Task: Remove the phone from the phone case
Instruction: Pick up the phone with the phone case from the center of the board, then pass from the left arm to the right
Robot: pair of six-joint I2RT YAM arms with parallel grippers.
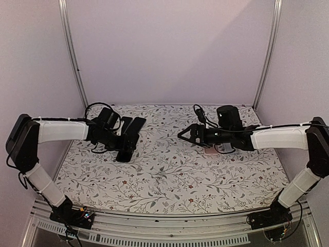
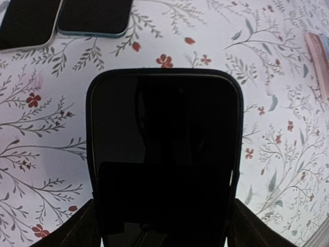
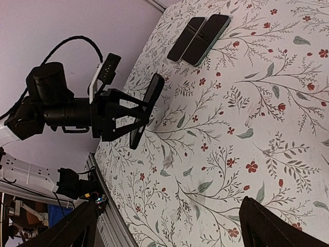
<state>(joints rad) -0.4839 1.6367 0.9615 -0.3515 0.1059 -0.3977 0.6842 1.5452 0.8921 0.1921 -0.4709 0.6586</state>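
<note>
My left gripper [image 1: 122, 146] is shut on a black phone in a dark case [image 2: 164, 154] and holds it by the sides around its middle, tilted above the table. The case rim runs round the dark screen. The left fingers [image 2: 77, 230] flank the phone's sides. The held phone also shows edge-on in the right wrist view [image 3: 148, 108]. My right gripper [image 1: 181, 135] is open and empty above the middle of the table, pointing left toward the phone and apart from it. Its fingers [image 3: 267, 226] stand wide apart.
Two more phones [image 1: 132, 125] lie side by side at the back left; they show in the left wrist view [image 2: 92, 15] and the right wrist view [image 3: 205, 32]. A pink flat item [image 1: 212, 151] lies under the right arm. Metal posts and walls border the flowered table [image 1: 169, 180].
</note>
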